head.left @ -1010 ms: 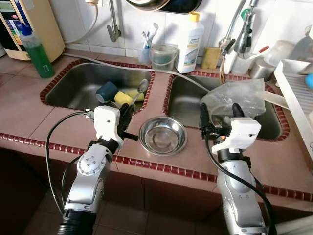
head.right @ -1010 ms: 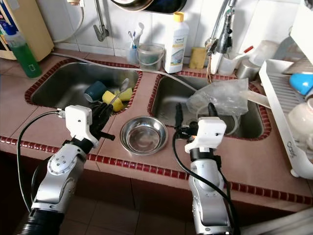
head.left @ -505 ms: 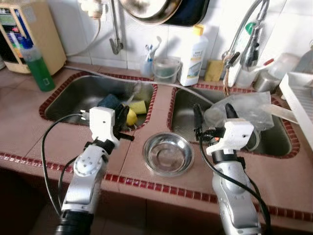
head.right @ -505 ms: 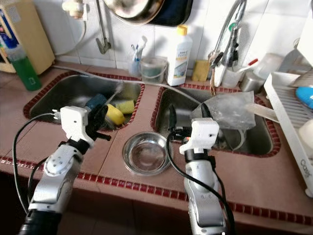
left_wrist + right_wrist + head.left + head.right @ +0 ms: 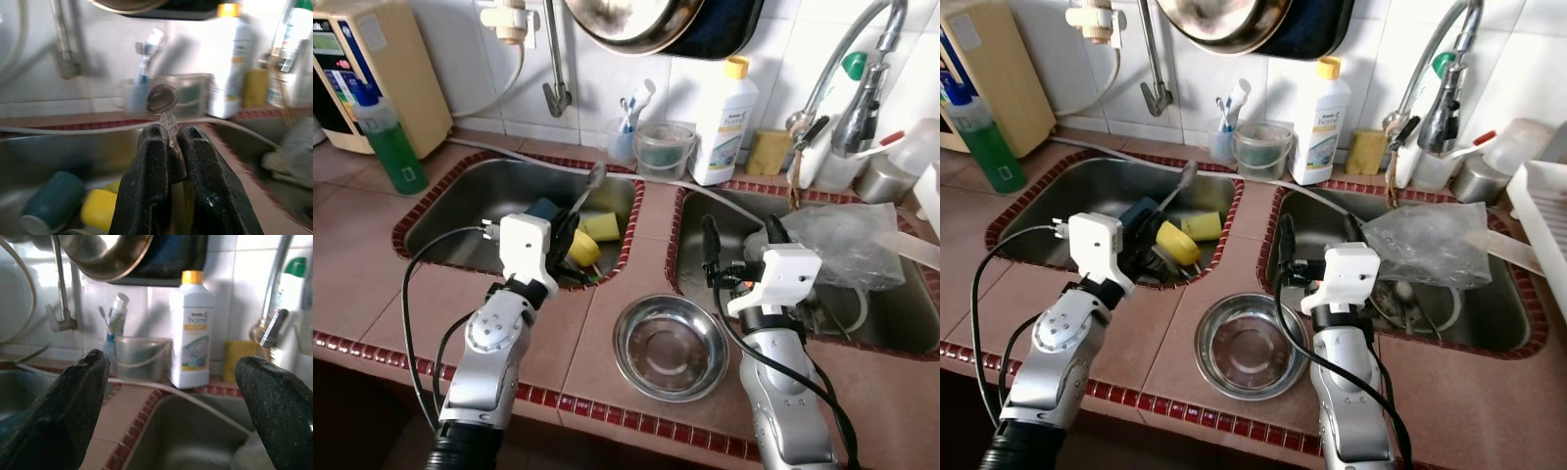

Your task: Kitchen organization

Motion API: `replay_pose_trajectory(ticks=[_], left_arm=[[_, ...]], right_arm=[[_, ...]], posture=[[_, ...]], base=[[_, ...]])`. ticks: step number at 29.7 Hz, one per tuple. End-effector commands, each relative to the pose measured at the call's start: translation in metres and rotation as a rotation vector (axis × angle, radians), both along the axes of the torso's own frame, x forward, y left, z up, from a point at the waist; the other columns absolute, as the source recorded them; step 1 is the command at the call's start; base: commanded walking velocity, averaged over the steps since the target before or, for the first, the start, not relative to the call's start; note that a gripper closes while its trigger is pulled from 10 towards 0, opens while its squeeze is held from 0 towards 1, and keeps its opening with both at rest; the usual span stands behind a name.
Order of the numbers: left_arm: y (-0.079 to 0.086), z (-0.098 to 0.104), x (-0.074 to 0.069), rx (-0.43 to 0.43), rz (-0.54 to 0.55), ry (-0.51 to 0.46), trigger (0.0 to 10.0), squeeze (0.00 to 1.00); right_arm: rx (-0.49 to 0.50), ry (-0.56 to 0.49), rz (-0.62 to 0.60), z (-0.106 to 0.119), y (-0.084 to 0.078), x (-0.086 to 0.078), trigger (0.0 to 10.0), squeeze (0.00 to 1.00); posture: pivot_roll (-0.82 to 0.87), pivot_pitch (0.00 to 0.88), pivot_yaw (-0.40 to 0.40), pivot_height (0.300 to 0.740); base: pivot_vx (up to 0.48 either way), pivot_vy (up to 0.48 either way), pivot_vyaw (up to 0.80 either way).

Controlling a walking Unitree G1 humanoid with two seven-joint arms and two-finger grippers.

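Nearest, a steel bowl [image 5: 670, 347] sits on the tiled counter [image 5: 382, 279] between both arms. Just beyond, the left gripper [image 5: 170, 142] pinches a spoon [image 5: 163, 103] by its handle above the left sink [image 5: 470, 201], where yellow sponges [image 5: 592, 235] and a blue cup [image 5: 1139, 213] lie. Over the right sink [image 5: 690, 225], the right gripper [image 5: 173, 369] hangs spread apart. Farther back stands a white bottle [image 5: 722, 122].

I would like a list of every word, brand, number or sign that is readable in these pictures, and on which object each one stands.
No text reads with certainty.
White bottle with yellow cap: its label carries a brand line and smaller print, too blurred to read.
Green bottle: small label, unreadable.
Beige appliance: front panel with markings, too small to read.
Spoon in the left pincer: no marking visible.
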State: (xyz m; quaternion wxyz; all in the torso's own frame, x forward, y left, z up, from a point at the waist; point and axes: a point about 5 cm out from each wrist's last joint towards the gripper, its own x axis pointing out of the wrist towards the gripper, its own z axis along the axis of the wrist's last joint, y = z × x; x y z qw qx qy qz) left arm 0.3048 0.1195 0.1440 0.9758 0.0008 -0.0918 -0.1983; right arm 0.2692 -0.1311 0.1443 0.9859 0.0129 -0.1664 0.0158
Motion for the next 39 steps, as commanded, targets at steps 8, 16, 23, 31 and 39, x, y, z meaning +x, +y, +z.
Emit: replay_pose_trajectory(ticks=[8, 16, 23, 31, 39], left_arm=[[0.0018, -0.0008, -0.002, 0.026, -0.015, 0.013, 10.0, 0.0], [0.0026, -0.0015, -0.0025, 0.04, -0.017, 0.02, 10.0, 0.0], [0.0023, -0.0019, -0.0032, 0.046, -0.02, 0.021, 10.0, 0.0], [0.002, -0.0022, -0.0035, 0.052, -0.022, 0.024, 10.0, 0.0], [0.0003, -0.0027, -0.0049, 0.055, -0.028, 0.027, 10.0, 0.0]], right_arm=[[0.009, -0.023, -0.003, 0.0066, 0.0017, -0.0026, 10.0, 0.0], [0.013, -0.021, -0.001, 0.0065, 0.0026, -0.0033, 10.0, 0.0], [0.014, -0.019, -0.001, 0.0061, 0.0029, -0.0043, 10.0, 0.0], [0.015, -0.017, -0.001, 0.0055, 0.0037, -0.0051, 10.0, 0.0], [0.016, -0.013, 0.001, 0.005, 0.004, -0.0065, 10.0, 0.0]], posture=[[-0.11, 0.051, 0.025, 0.74], [-0.1, 0.054, 0.027, 0.74], [-0.1, 0.056, 0.029, 0.74], [-0.1, 0.057, 0.031, 0.74], [-0.11, 0.06, 0.03, 0.74]], base=[[0.0, 0.135, 0.0], [0.0, 0.317, 0.0], [0.0, 0.33, 0.0], [0.0, 0.324, 0.0], [0.0, 0.174, 0.0]])
